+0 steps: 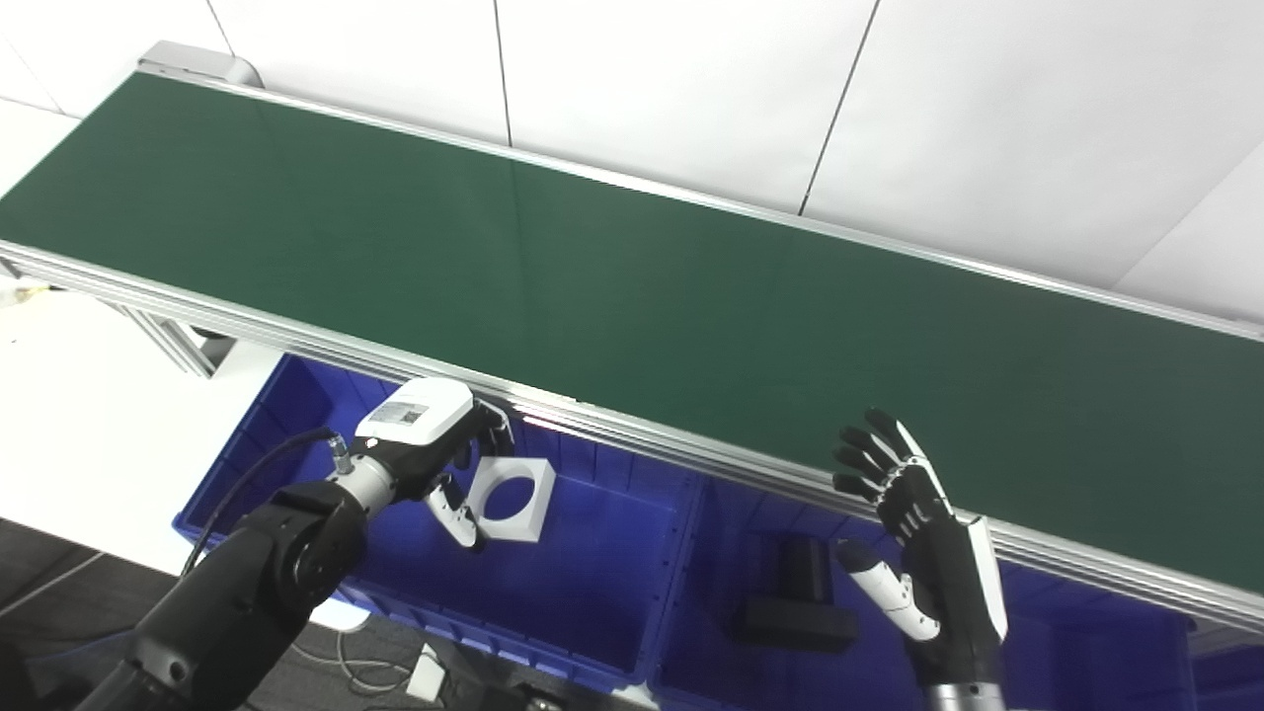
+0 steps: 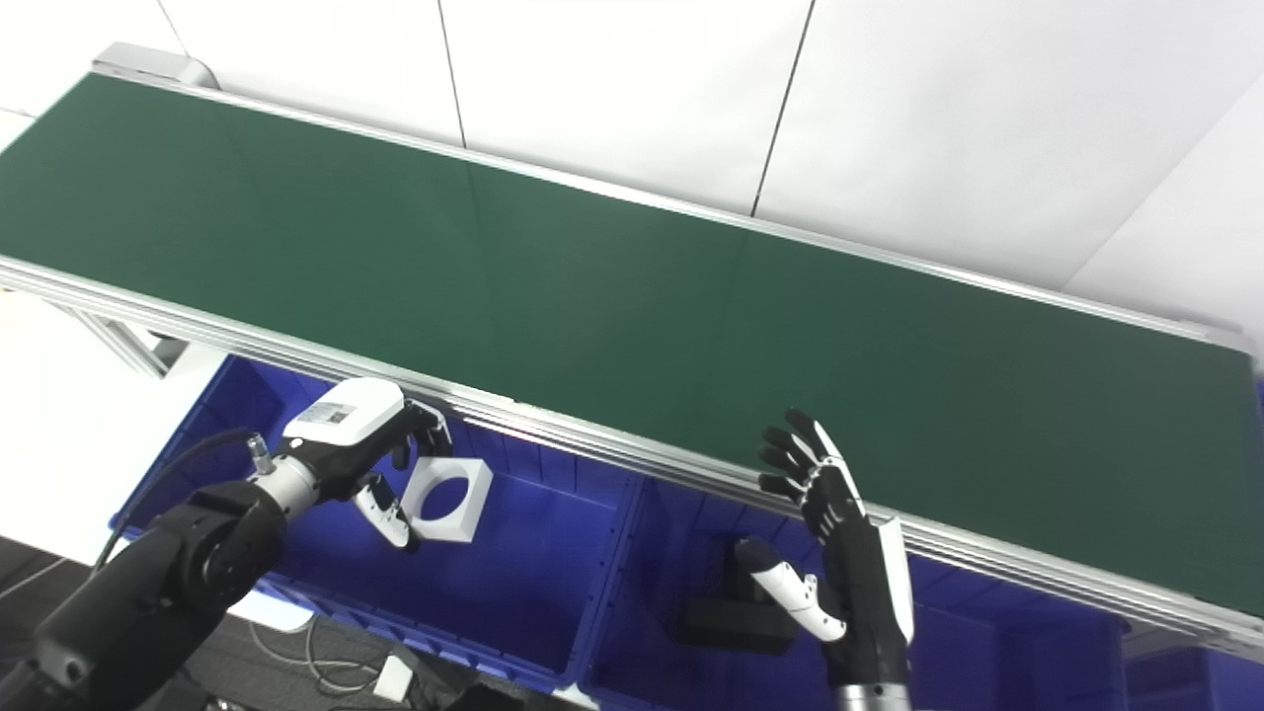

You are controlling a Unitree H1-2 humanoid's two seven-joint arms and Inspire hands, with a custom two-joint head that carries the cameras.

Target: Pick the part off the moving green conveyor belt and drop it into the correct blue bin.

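The white square part with a round hole [image 1: 513, 500] hangs tilted over the left blue bin [image 1: 592, 583], below the belt's near rail. My left hand [image 1: 434, 449] holds it by its left edge between thumb and fingers. It also shows in the right eye view [image 2: 449, 499]. My right hand [image 1: 913, 538] is open with its fingers spread and pointing up, holding nothing, in front of the near rail over the right blue bin [image 1: 1086, 652]. The green conveyor belt [image 1: 592, 267] carries no part.
A black part [image 1: 800, 597] lies in the right blue bin. The belt's aluminium near rail [image 1: 642, 434] runs just above both bins. A white wall stands behind the belt. Cables and a small white box [image 1: 427, 676] lie on the floor below the left bin.
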